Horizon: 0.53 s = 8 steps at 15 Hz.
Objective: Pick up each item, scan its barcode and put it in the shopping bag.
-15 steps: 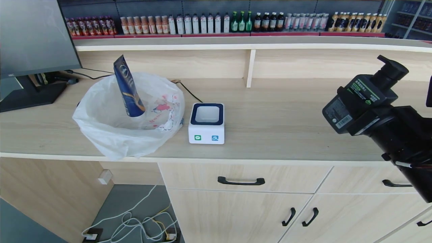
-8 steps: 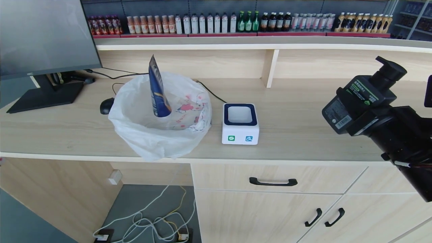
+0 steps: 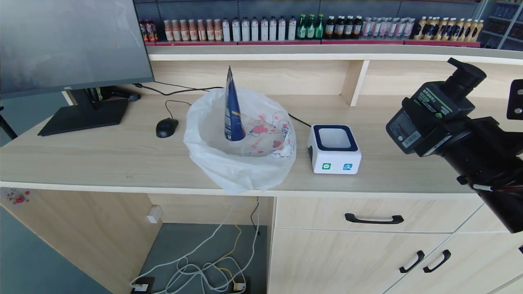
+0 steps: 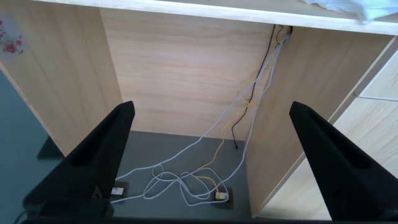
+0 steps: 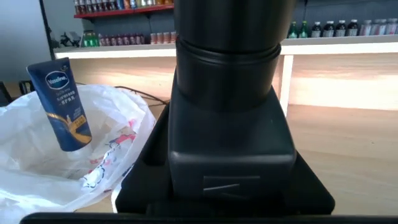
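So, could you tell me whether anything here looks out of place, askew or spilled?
Nothing looks spilled or damaged. The one slight oddity is the shopping bag, whose lower side sags over the counter's front edge; the blue tube stands upright inside it, poking above the rim. The right gripper holds the black pump bottle tilted.

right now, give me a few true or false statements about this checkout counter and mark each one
1. The blue tube stands inside the shopping bag. True.
2. The right gripper is empty. False: it grips the black pump bottle, held up off the counter.
3. The scanner sits on the robot's left of the shopping bag. False: it stands on the bag's right.
4. The left gripper is open and holds nothing. True.
5. A mouse lies on the counter between the monitor and the bag. True.
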Motion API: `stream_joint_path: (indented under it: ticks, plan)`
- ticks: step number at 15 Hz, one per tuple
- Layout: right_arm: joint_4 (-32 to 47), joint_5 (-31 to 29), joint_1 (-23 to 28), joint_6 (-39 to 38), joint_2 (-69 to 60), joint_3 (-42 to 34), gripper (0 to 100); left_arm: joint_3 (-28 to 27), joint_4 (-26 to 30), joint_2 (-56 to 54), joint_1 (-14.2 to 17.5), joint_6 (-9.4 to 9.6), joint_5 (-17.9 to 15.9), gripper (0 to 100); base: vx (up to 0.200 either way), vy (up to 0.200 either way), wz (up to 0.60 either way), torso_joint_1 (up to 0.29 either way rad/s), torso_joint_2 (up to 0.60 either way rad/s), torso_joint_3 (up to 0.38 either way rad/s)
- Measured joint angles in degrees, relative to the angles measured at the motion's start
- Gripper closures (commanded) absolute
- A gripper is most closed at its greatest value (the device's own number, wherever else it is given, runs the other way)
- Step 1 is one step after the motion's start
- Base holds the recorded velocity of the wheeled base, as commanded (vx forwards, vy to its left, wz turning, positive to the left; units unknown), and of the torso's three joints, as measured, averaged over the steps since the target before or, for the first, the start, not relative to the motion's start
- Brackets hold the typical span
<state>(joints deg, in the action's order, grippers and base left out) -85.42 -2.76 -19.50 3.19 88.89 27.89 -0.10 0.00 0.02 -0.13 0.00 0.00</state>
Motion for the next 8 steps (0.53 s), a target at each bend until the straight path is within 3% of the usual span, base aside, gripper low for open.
stream_joint_path:
  ticks: [3,8]
  plan:
    - [1.72,0.29,-1.96,1.12,0.68,1.87,100,0.0,0.0,0.0,0.13,-0.05,-0.02,0,0.0,0.0,0.0,0.0,0.0,0.0]
    - [1.74,7.75,-2.88,5.62,5.03,8.3,100,0.0,0.02,0.0,0.13,-0.05,0.0,0,0.0,0.0,0.0,0.0,0.0,0.0]
